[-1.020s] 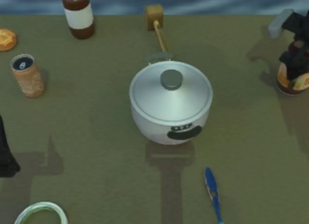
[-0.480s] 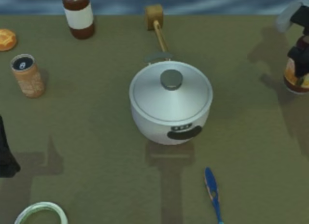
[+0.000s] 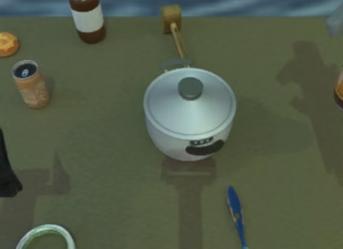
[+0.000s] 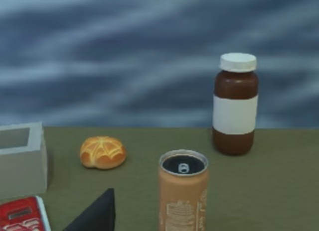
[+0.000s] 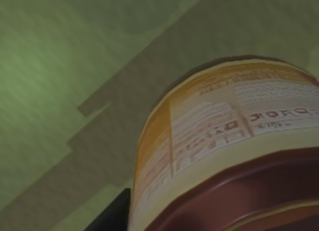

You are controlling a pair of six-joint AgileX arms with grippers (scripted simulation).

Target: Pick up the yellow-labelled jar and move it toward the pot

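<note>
The yellow-labelled jar fills the right wrist view, dark red with a yellow-orange label, tilted above the olive table. One dark finger of my right gripper lies against its side; the other finger is hidden. In the top view only a sliver of the jar shows at the right edge, far right of the pot. The pot stands mid-table, lid on, with a wooden mallet behind it, head toward the far edge. My left gripper is parked at the left edge.
A brown bottle with a white label, an orange can and a bun stand at the far left. A blue tool lies in front of the pot, and a white ring sits at the front left. A grey box shows in the left wrist view.
My right gripper has carried the jar to the right, away from the pot, until both have almost left the top view. Their shadow has slid right. The left arm is still.
</note>
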